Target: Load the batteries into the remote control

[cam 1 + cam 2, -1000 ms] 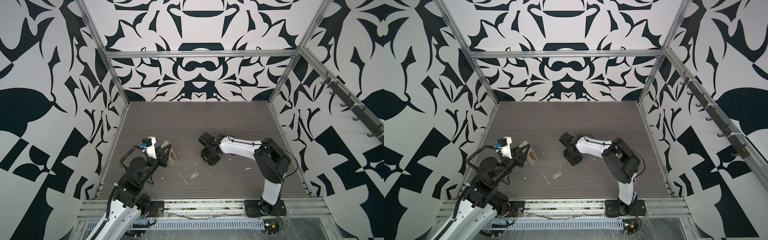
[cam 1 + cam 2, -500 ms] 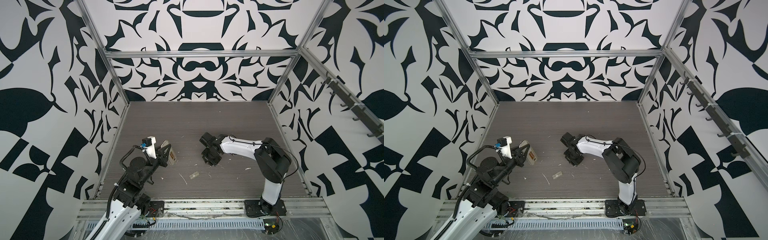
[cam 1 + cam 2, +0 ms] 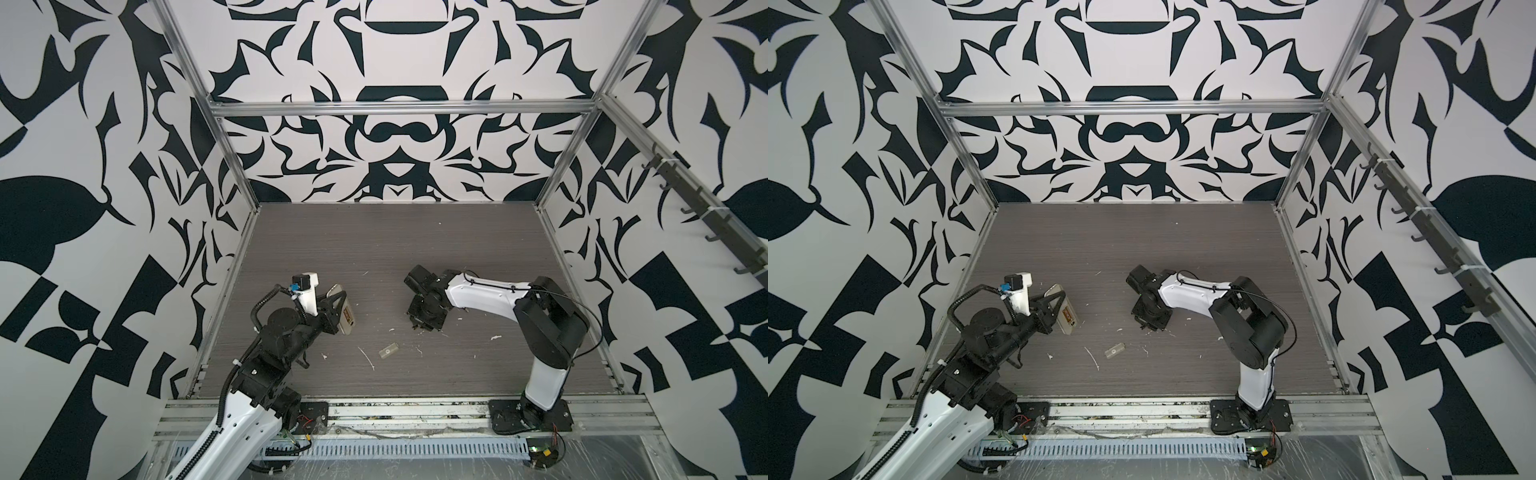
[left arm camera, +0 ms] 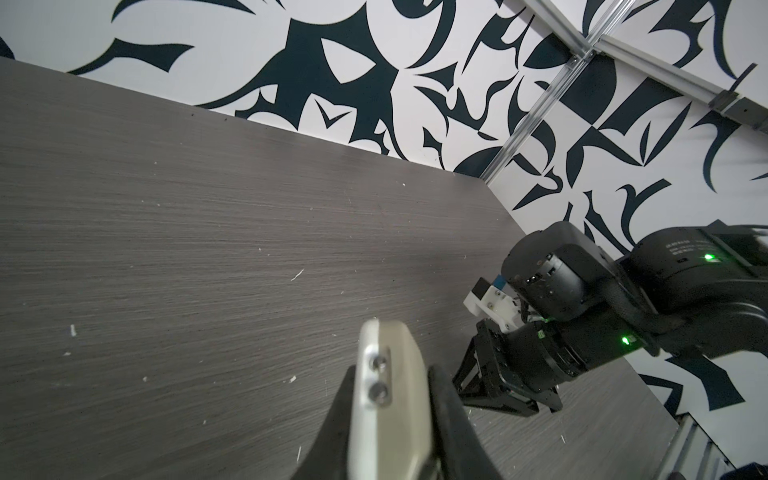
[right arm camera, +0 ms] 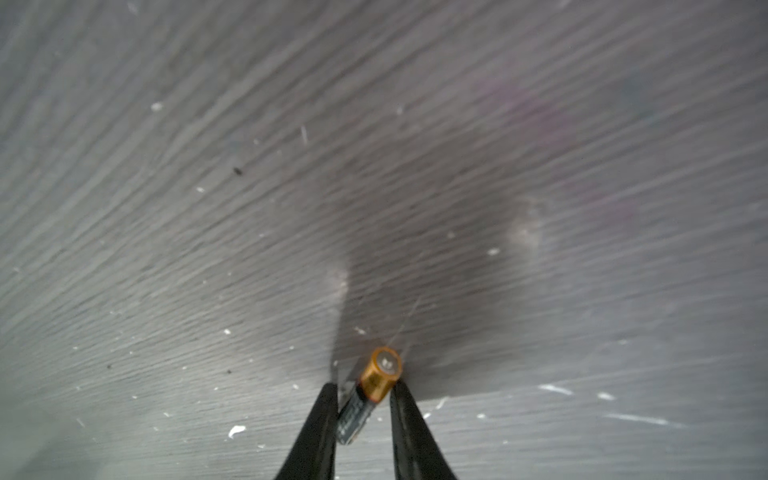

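The white remote control is held up off the table at the left, and my left gripper is shut on its sides. In the left wrist view the remote control fills the gap between the jaws. My right gripper points down at the table near the middle. In the right wrist view my right gripper has one battery lying slantwise between its fingers, gold cap outward. Each finger touches one side of it. No other battery shows.
A small translucent cover piece lies on the grey table in front of the two grippers. White flecks and slivers are scattered round it. Patterned walls and metal rails close in the table on three sides.
The right gripper's jaws have closed in on the battery at the table. The left arm and the remote control have moved slightly.
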Controlling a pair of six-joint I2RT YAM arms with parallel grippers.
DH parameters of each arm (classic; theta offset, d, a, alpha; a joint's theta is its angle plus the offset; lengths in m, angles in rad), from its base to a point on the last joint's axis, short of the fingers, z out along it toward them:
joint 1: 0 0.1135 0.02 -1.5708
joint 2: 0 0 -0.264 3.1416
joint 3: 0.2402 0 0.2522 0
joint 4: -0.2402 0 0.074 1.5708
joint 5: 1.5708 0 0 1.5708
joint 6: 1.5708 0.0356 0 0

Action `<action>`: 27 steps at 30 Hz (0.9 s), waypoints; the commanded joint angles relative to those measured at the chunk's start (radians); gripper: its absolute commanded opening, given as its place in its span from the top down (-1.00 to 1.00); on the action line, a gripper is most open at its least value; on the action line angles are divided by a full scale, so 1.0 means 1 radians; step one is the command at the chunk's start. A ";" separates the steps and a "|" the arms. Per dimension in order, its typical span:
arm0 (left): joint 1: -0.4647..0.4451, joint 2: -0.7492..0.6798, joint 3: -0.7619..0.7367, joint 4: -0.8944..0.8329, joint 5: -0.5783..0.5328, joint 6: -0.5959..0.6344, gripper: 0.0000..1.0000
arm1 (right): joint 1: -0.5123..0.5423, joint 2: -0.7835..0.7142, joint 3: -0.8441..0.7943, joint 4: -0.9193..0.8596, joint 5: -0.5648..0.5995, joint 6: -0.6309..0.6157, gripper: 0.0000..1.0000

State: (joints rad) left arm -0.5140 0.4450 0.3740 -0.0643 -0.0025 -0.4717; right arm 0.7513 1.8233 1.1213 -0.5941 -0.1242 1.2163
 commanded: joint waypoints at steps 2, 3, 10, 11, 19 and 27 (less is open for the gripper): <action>-0.002 0.013 0.048 -0.025 0.003 -0.021 0.91 | -0.036 0.046 -0.069 -0.041 0.062 -0.141 0.63; -0.003 0.016 0.050 -0.030 0.003 -0.025 0.91 | -0.039 0.052 -0.074 -0.030 0.053 -0.158 0.71; -0.002 0.038 0.074 -0.071 0.022 -0.037 0.91 | -0.042 0.065 -0.075 -0.010 0.043 -0.289 0.90; -0.002 0.046 0.083 -0.083 0.029 -0.029 0.91 | -0.043 0.064 -0.064 -0.030 0.062 -0.319 0.91; -0.002 0.154 0.138 -0.090 0.152 -0.037 0.93 | -0.031 -0.015 -0.049 -0.084 0.198 -0.482 0.92; -0.002 0.222 0.173 -0.062 0.247 -0.054 0.95 | 0.007 -0.055 -0.031 -0.075 0.285 -0.590 0.92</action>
State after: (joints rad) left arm -0.5140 0.6613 0.5079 -0.1551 0.1856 -0.5095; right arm 0.7471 1.7828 1.0927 -0.6254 0.0669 0.6979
